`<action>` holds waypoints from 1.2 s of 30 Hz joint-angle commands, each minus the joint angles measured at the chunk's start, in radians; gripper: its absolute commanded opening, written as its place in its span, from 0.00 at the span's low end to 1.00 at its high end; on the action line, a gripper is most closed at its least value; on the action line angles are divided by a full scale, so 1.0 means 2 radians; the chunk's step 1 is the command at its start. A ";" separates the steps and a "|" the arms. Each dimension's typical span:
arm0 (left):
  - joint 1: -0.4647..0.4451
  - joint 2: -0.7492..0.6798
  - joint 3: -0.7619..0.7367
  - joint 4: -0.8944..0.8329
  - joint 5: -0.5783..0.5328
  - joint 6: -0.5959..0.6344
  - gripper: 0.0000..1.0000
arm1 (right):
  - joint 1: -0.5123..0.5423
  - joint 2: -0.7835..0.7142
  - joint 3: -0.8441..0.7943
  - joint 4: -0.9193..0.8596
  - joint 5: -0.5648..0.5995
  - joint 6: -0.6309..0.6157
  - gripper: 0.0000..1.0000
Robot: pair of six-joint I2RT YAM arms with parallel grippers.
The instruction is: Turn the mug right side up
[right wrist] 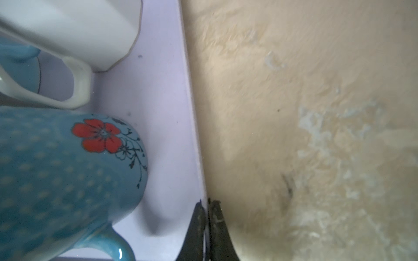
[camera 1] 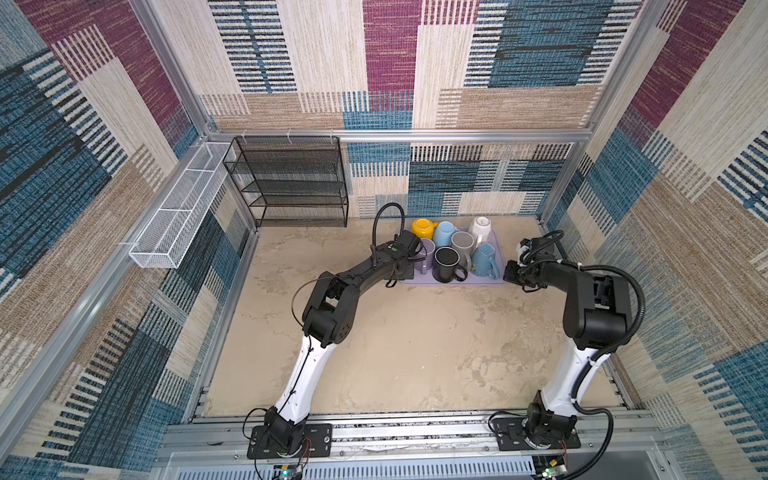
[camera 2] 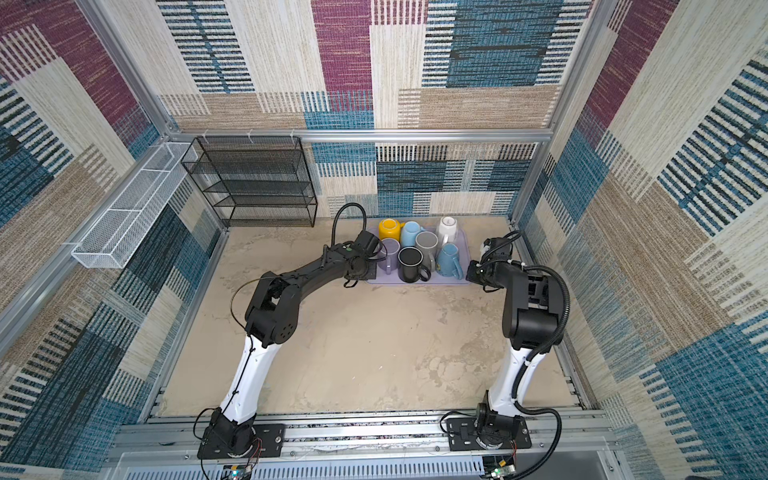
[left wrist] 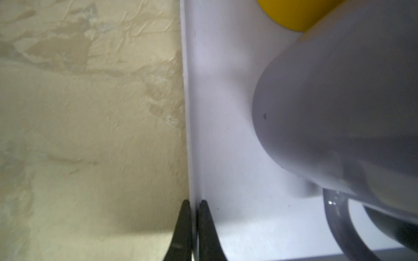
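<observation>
A beige worktop (camera 1: 395, 353) fills the floor of the cell. A black mesh rack (camera 1: 291, 183) stands against the back wall, and a white wire basket (camera 1: 178, 208) hangs along the left rail.

A lavender tray (camera 1: 478, 281) lies at the back of the worktop between the two arms and carries seven mugs packed close together. The yellow mug (camera 1: 423, 228), light blue mug (camera 1: 444, 235), white mug (camera 1: 481, 227) and flowered mug (camera 1: 484, 259) appear to stand mouth down. Only the black mug (camera 1: 446, 264) shows an open mouth.

The left pincer (left wrist: 194, 202) is narrowed onto the tray's left rim, one finger outside and one inside. The right pincer (right wrist: 206, 201) pinches the right rim the same way, just beside the flowered mug. Neither touches a mug.
</observation>
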 commanded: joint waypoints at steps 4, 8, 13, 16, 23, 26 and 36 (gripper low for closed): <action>-0.004 -0.064 -0.100 0.011 0.046 0.004 0.00 | 0.029 -0.037 -0.034 -0.011 -0.039 0.047 0.00; -0.005 -0.107 -0.166 0.029 0.048 -0.002 0.00 | 0.052 -0.058 -0.058 -0.010 -0.033 0.056 0.00; -0.005 -0.160 -0.242 0.042 0.042 -0.005 0.00 | 0.072 -0.093 -0.096 -0.006 -0.036 0.070 0.00; -0.005 -0.190 -0.286 0.052 0.042 -0.009 0.00 | 0.084 -0.117 -0.118 -0.008 -0.038 0.078 0.00; -0.005 -0.251 -0.370 0.064 0.047 -0.017 0.00 | 0.129 -0.174 -0.175 -0.015 -0.030 0.102 0.00; -0.005 -0.272 -0.398 0.059 0.059 -0.020 0.00 | 0.152 -0.198 -0.200 -0.016 -0.030 0.118 0.00; -0.005 -0.361 -0.514 0.069 0.062 -0.033 0.00 | 0.240 -0.275 -0.268 -0.030 0.006 0.198 0.00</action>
